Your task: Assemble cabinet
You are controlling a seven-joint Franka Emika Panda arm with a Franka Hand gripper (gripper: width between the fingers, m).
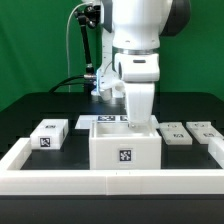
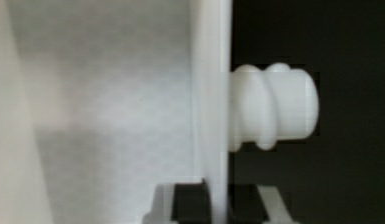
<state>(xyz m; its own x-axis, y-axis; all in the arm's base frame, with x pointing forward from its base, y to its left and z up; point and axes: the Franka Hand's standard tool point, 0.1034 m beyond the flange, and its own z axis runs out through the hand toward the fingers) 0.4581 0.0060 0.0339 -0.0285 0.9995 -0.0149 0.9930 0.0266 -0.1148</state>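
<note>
**Where is the cabinet?**
Take the exterior view as a clock face. The cabinet's big white box (image 1: 125, 150) stands at the centre on a black table (image 1: 40, 108). Its open side faces up, and one black-and-white tag shows on the face toward the camera. At nine o'clock, apart from it, sits a small white tagged block (image 1: 48, 135). At three o'clock two flat white tagged pieces (image 1: 176, 134) lie side by side, near the box but not touching it.

**And the robot?**
The white arm (image 1: 135, 40) hangs straight down from twelve o'clock. Its gripper (image 1: 138, 112) dips into the open top of the box, toward the three o'clock side. The box hides its tips.

**Is the hand holding anything?**
In the wrist view the gripper (image 2: 219, 205) is drawn narrow. Its fingers (image 2: 260, 203) sit one on each side of a thin white panel (image 2: 214, 100) seen edge-on, and both seem to press on it. That panel is a wall of the box. A ribbed white peg (image 2: 278, 108) sticks out from one face of the panel.

**Anything else on the table?**
A white rail (image 1: 110, 183) runs across at six o'clock. The marker board (image 1: 106, 118) peeks out just behind the box, at eleven o'clock.
</note>
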